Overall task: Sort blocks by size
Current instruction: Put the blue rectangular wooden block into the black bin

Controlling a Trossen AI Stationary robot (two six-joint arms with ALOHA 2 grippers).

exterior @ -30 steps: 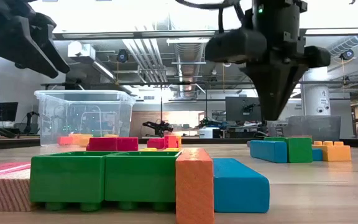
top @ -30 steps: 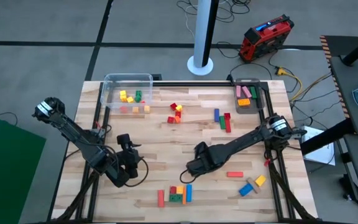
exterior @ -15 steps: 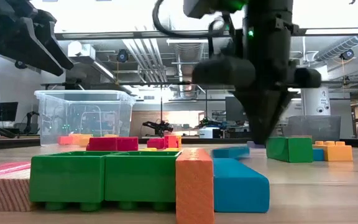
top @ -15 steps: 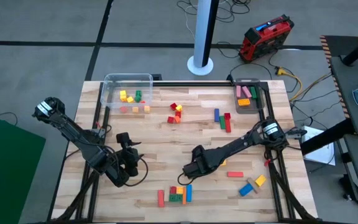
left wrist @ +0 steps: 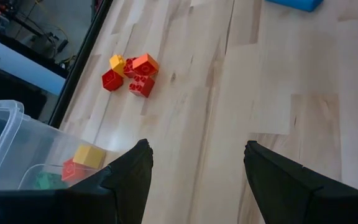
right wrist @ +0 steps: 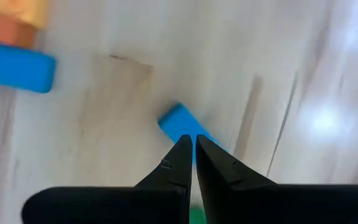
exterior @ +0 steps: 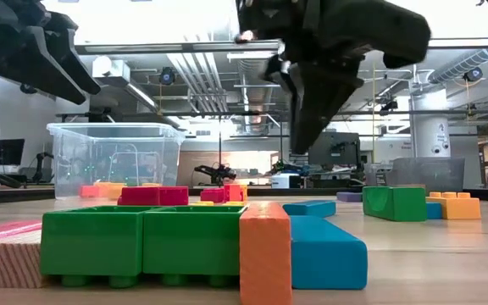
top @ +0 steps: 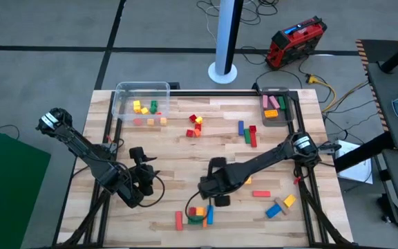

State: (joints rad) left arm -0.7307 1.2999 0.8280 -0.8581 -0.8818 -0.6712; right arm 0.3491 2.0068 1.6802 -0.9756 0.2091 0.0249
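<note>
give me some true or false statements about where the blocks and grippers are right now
1. The clear plastic tub at the table's far left corner holds small yellow, green and orange blocks. True.
2. The left gripper has its jaws shut on a red cube. False: its jaws are open and hold nothing.
3. The right gripper hangs near the cluster of blocks at the table's front edge, jaws shut. True.
4. The little cluster of red, yellow and orange cubes lies inside the tub. False: it sits on the bare wooden table, outside the tub.
5. The dark tray at the far right corner is empty. False: it holds pink, orange and green bars.
</note>
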